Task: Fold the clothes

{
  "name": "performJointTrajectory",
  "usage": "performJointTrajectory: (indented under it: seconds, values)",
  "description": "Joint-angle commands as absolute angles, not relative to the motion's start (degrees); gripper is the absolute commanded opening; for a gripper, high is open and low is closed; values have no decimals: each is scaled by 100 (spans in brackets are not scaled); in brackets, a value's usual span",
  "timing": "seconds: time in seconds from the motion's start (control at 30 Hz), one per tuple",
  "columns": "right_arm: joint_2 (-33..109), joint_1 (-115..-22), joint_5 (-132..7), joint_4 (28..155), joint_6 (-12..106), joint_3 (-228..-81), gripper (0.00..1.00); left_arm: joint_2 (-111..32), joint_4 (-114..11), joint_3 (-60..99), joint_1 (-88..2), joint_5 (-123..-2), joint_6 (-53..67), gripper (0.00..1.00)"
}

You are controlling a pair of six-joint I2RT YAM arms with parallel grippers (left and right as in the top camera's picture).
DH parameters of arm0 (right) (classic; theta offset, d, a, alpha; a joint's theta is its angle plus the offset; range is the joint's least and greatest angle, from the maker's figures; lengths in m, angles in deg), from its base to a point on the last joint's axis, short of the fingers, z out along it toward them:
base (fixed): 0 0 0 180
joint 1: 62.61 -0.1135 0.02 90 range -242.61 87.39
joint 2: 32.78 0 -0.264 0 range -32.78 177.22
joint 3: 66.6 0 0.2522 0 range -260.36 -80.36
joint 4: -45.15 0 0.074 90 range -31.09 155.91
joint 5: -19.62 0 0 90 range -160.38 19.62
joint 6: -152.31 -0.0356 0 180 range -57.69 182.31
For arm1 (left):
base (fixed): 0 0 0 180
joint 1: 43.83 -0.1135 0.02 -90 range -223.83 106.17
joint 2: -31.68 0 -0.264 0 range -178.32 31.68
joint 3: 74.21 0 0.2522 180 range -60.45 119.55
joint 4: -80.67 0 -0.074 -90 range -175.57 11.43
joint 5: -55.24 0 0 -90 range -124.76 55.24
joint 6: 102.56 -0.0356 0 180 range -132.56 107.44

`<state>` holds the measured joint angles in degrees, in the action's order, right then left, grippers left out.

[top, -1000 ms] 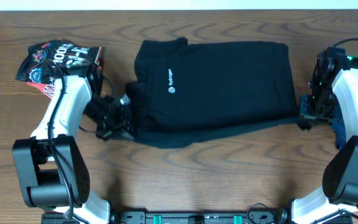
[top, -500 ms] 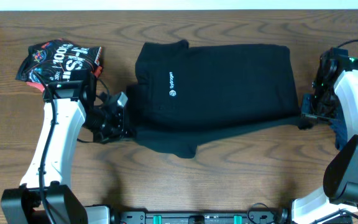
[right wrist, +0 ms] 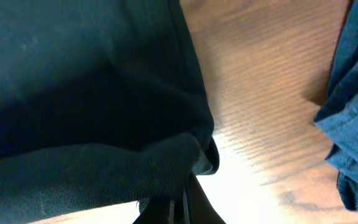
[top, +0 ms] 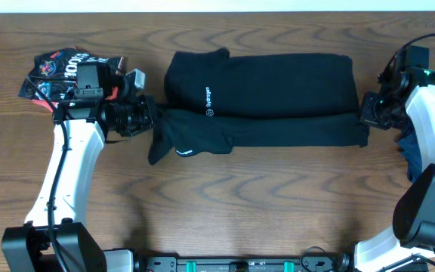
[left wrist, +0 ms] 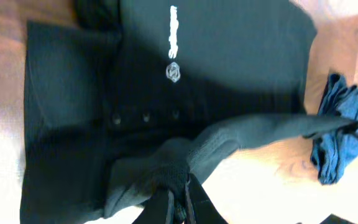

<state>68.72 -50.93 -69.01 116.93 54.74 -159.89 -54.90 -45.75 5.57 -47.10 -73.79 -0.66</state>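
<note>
So the black shirt [top: 278, 83] lies across the middle of the table [top: 225, 204], over on the far side, with its white logo [top: 208, 102] face up near the left end. The near edge is doubled over into a long band on top. The left gripper [top: 149, 121] is clamped tight on a bunch of fabric at the shirt's left end, and its wrist cam shows cloth pinched right between the fingers [left wrist: 160, 208]. The right gripper [top: 368, 113] is squeezed closed on the band's right corner. The red-black printed one [top: 55, 72] sits crumpled far left. The blue one [left wrist: 337, 130] is bunched at the right, with wood showing between it and the shirt.
</note>
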Motion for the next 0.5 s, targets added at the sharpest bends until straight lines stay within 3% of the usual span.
performJointTrajectory:
  seconds: [0.0,0.47]
  values:
    - [6861,-5222,-6845,11605,5574,-15980,1,-5534,-4698,577,-4727,-7376,175,6]
    - [6861,-5294,-6845,11234,5572,-15727,1,-6157,-5078,577,-4695,-7119,258,6]
